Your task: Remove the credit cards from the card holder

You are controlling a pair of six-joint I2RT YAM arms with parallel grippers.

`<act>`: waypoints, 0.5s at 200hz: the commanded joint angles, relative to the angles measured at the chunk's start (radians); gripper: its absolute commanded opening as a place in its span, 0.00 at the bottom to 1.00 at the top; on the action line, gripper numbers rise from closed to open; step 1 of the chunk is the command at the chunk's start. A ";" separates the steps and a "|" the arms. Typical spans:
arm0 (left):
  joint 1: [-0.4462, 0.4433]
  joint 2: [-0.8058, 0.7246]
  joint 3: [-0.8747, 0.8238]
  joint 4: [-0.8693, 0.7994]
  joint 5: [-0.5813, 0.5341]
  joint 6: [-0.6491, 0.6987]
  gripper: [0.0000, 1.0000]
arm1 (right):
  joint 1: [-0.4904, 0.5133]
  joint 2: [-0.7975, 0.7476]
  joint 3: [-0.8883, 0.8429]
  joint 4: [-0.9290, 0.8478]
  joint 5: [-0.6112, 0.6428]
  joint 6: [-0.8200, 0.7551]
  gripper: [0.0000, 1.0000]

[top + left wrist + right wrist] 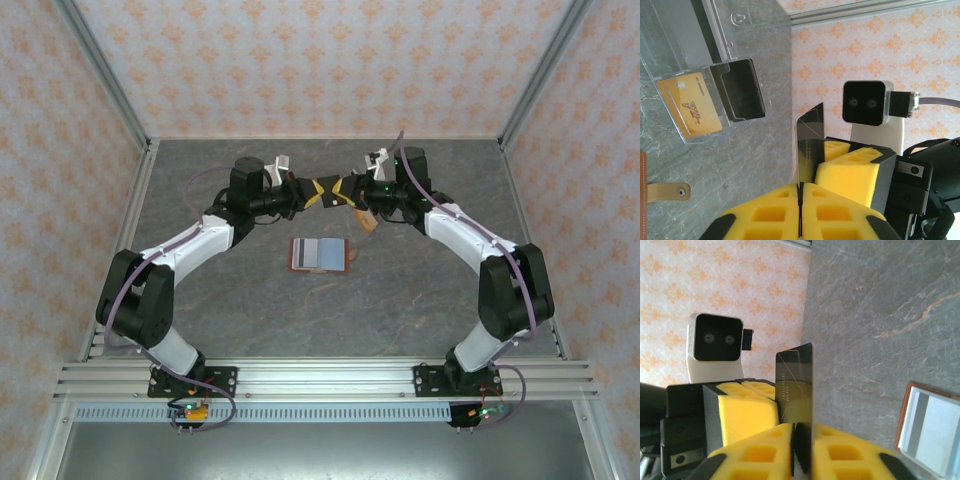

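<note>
While both grippers pinch it from opposite sides, the dark card (796,385) hangs face-on to the top camera above the middle of the table (450,290), just far of the card holder (901,422), which lies open and flat below. The left gripper (801,192) has its yellow pads pressed together with the card's lower edge in the seam. The right gripper (801,435) is likewise clamped on the same card, so the two sets of pads sit side by side and nearly touch.

This looks like a handover of one card between the arms, though I cannot tell which arm is meant to keep it. To do it well, the receiving pads should have a firm, square bite before the other pair lets go. The releasing fingers should spread fully, then back away along the card's own plane, so that the thin, stiff card is neither twisted nor dragged out. Neither arm should drift while both are holding.

Much is uncertain. How deep the card sits in either pair of pads is hidden by the foam, and its print is too small to read. The holder's inside shows grey, dark and pale bands, and I cannot say whether that is lining or another card. In the left wrist view a clear sleeve (690,60) on the table holds a yellowish card (690,105) beside a dark pocket or card. A brown strap (665,191) with a snap is cut off at the picture's edge.
</note>
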 commanded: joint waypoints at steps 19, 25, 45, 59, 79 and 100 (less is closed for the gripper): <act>0.003 -0.033 0.023 -0.146 -0.056 0.065 0.45 | -0.004 -0.037 0.070 -0.178 0.114 -0.210 0.00; 0.006 -0.039 0.026 -0.192 -0.080 0.090 0.54 | -0.005 -0.043 0.081 -0.222 0.159 -0.257 0.00; 0.026 -0.054 0.033 -0.330 -0.165 0.172 0.74 | -0.008 -0.054 0.127 -0.377 0.344 -0.415 0.00; 0.038 -0.058 0.053 -0.463 -0.250 0.253 0.80 | -0.007 -0.059 0.154 -0.451 0.479 -0.512 0.00; 0.049 -0.061 0.086 -0.648 -0.414 0.366 0.89 | -0.009 -0.060 0.189 -0.521 0.633 -0.643 0.00; 0.066 -0.067 0.080 -0.722 -0.494 0.441 0.94 | -0.009 -0.042 0.212 -0.547 0.789 -0.779 0.00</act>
